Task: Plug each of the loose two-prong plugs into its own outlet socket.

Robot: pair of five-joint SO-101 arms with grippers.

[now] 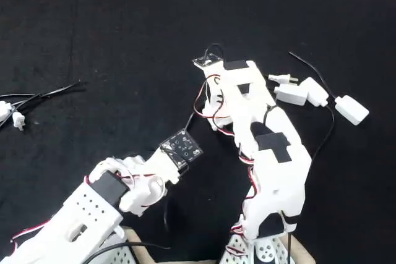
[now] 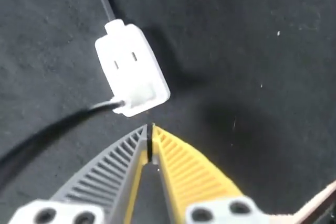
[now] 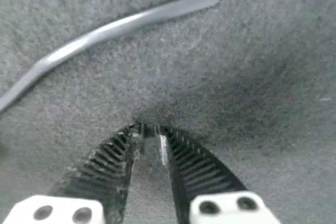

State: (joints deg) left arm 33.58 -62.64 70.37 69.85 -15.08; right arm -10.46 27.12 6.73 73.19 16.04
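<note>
Table (image 1: 111,41): covered in black cloth, it carries both arms and all the parts.
Arms: in the high view one arm (image 1: 93,208) comes in from the lower left corner, angled toward the table's middle. A second arm (image 1: 272,159) rises from the bottom edge right of centre and leans toward the far side. The first is the left arm, the second the right.
White blocks: three blocks (image 1: 315,89) lie close together on the right of the table, just beside the second arm's upper end. From this view I cannot tell whether they are sockets or plug bodies.
Outlet socket (image 2: 131,69): white, with two slots facing up, it lies flat on the cloth in the left wrist view. A black cord (image 2: 47,129) leaves the end nearer the gripper.
Left gripper (image 2: 149,139): closed with nothing in it. The grey finger (image 2: 113,177) and the yellow finger (image 2: 184,171) meet at their tips, just short of the outlet socket and apart from it.
Right gripper (image 3: 149,129): the black ribbed fingers are drawn together at their tips, low over the cloth.
Two-prong plug (image 1: 279,78): white, it lies loose just beside the white blocks with its prongs pointing right.
Small white plugs (image 1: 17,119): these lie at the table's left edge, well apart from both arms, with thin cords (image 1: 49,94) trailing from them.
Pale cable (image 3: 115,24): it runs across the cloth beyond the right gripper's tips, apart from them.
</note>
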